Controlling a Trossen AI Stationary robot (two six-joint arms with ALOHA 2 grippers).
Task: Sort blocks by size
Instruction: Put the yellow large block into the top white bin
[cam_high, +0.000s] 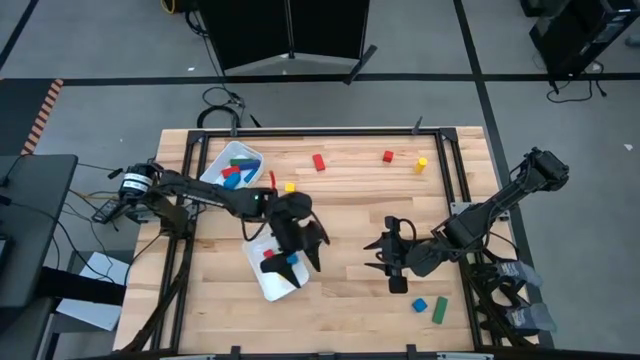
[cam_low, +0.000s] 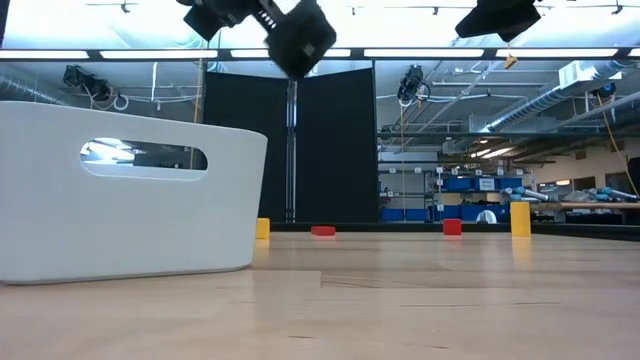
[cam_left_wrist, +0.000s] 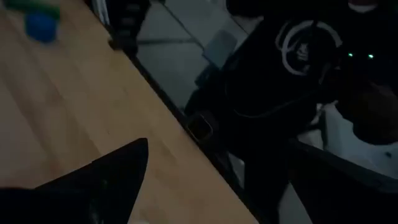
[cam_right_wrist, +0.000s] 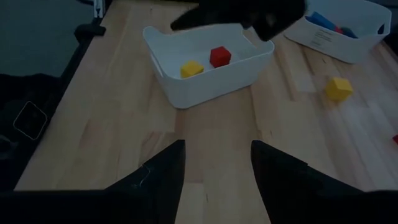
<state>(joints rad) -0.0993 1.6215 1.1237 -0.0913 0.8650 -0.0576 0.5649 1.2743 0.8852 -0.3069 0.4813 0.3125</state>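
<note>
I have the left gripper (cam_high: 300, 245) hanging over the near white tray (cam_high: 262, 283), the one meant for the small cubes. From the right wrist view that tray (cam_right_wrist: 211, 78) holds a yellow cube (cam_right_wrist: 191, 68) and a red cube (cam_right_wrist: 219, 56); the overhead view also shows something blue there, partly under the arm, so I can't say what it is. The left fingers are wide apart and carry nothing.

The far tray (cam_high: 225, 160) already has several longer bars (cam_high: 240, 170) in it, blue, green and red.

The right gripper (cam_high: 392, 262) sits high over the bare wood near the table's middle, fingers apart and empty, pointing toward the near tray.

By my reckoning the sorting is roughly halfway. Still loose on the table: a yellow cube (cam_high: 290, 187) between the trays, a red block (cam_high: 319, 162), a small red cube (cam_high: 388, 156) and a yellow block (cam_high: 421, 164) toward the far edge, plus a blue cube (cam_high: 419, 304) and a green bar (cam_high: 439, 310) close together by the near right corner.
</note>
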